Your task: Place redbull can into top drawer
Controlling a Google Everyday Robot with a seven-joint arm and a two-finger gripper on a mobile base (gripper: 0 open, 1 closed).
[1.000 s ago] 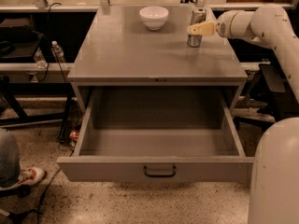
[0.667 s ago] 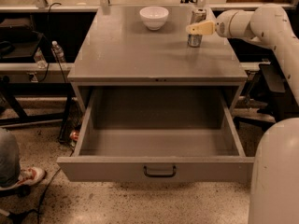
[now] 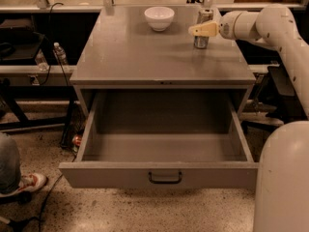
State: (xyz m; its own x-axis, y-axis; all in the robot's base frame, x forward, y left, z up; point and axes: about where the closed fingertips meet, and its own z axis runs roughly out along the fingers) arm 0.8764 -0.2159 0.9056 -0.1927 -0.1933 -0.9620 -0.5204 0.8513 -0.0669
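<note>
Gripper (image 3: pixel 195 29) reaches in from the right, crossing the upright can (image 3: pixel 200 43) at the cabinet top's (image 3: pixel 145 57) back right; whether it clamps, I cannot tell. Open drawer (image 3: pixel 159 165) lies below, frontward.

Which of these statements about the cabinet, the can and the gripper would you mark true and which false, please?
1. The top drawer is pulled open. True.
2. The can lies inside the drawer. False: it stands upright on the cabinet top.
3. The white bowl sits on the cabinet top too. True.
4. The gripper hangs over the open drawer. False: it is at the can, above the cabinet top.
</note>
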